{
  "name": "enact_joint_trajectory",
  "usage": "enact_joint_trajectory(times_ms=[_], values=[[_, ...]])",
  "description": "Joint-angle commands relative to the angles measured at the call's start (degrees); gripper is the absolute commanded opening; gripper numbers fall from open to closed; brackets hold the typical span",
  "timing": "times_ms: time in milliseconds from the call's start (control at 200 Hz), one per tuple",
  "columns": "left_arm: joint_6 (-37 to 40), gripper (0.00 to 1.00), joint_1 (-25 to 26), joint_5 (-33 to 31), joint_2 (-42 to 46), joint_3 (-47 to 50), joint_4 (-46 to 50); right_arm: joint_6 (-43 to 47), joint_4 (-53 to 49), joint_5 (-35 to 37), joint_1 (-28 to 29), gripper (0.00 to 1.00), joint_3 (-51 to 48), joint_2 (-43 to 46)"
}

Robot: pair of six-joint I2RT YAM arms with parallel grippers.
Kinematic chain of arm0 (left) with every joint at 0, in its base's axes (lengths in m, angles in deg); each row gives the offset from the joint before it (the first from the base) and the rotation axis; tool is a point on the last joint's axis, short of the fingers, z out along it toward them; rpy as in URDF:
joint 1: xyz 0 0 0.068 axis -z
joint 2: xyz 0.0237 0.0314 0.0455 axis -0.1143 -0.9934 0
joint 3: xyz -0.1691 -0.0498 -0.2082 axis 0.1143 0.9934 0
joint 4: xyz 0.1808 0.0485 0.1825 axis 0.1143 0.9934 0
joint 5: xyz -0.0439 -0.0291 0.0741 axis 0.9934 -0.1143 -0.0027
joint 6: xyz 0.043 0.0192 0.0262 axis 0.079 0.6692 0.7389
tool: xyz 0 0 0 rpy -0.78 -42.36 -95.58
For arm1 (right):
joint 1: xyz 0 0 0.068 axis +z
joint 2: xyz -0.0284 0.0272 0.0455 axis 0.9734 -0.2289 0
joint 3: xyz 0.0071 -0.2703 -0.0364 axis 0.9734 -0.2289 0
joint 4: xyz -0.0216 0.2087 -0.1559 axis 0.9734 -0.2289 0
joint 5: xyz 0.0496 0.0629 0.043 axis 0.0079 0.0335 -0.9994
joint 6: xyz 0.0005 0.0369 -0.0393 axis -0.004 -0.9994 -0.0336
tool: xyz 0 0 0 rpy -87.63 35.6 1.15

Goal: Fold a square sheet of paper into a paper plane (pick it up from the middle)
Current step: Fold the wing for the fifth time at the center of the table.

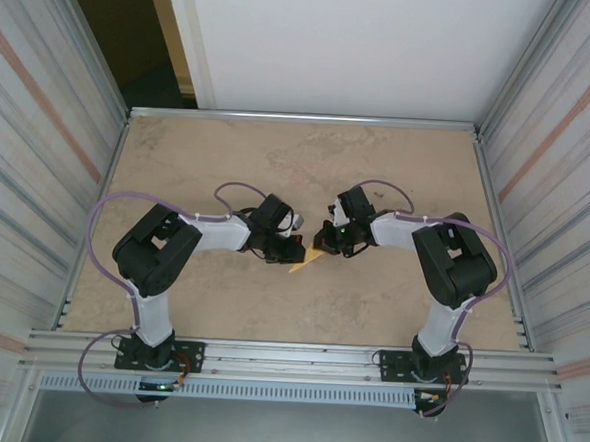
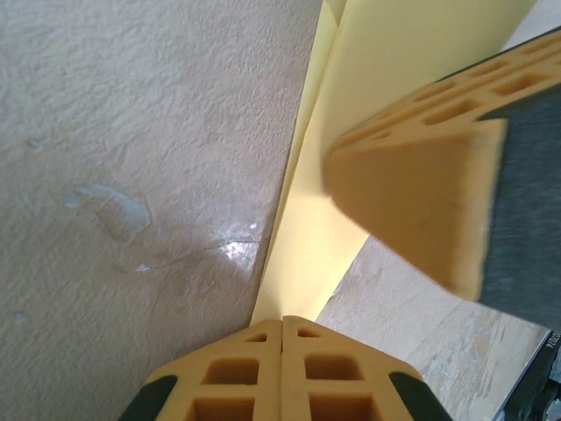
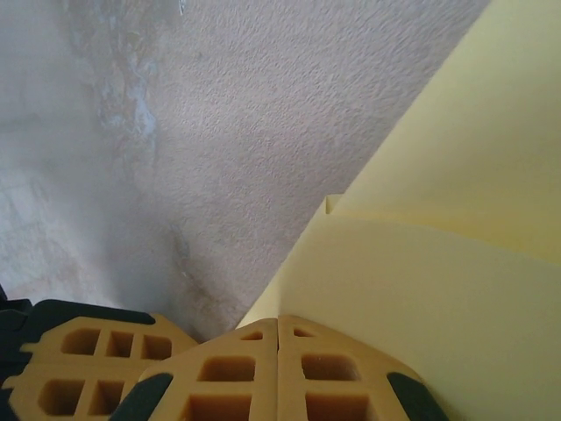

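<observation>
At the bench's (image 1: 279, 150) middle, the paper plane (image 2: 386, 70) already showed layered folds and a point. The left gripper (image 2: 282, 333) and right gripper (image 3: 279, 329) each pinched it, fully closed; finishing creases probably remained.

Right gripper (image 3: 279, 331) pads pressed tight on the paper plane (image 3: 438, 272), pale-yellow folded layers fanning up-right; left gripper's finger (image 3: 88, 373) btm-left, just beside; beige table (image 3: 219, 123) beyond

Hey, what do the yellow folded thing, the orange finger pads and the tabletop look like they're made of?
The paper plane: thin matte pale-yellow paper, judging by its sharp creases and layered edges. The finger pads: orange, matte, probably moulded or printed plastic or rubber, with lattice holes. The tabletop: rough, mottled beige, stone-like finish; actual material unclear.
</observation>
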Motion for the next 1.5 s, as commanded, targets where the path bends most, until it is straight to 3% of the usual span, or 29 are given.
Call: enact_joint_trajectory(times_ms=[0,907,1027,1228,1498], values=[[0.42,0.00,0.42,-3.40,-2.07,0.34,6.80,4.49,-5.95,3.77,-1.11,0.05,2.40,2.93],[2.73,0.00,0.57,-1.75,1.00,-3.17,7.76,8.52,-13.18,4.66,-3.81,0.06,9.15,-6.61],[3.56,0.06,0.90,-0.32,2.24,-5.13,5.26,8.71,-13.08,4.65,-3.84,0.06,8.84,-6.99],[2.18,0.07,1.03,1.60,-2.01,-9.12,2.03,8.33,-12.08,4.35,-3.81,0.05,7.79,-6.83],[1.41,0.04,1.21,0.39,-7.42,-12.33,5.70,7.37,-10.66,2.90,-4.06,0.05,7.33,-5.17]])
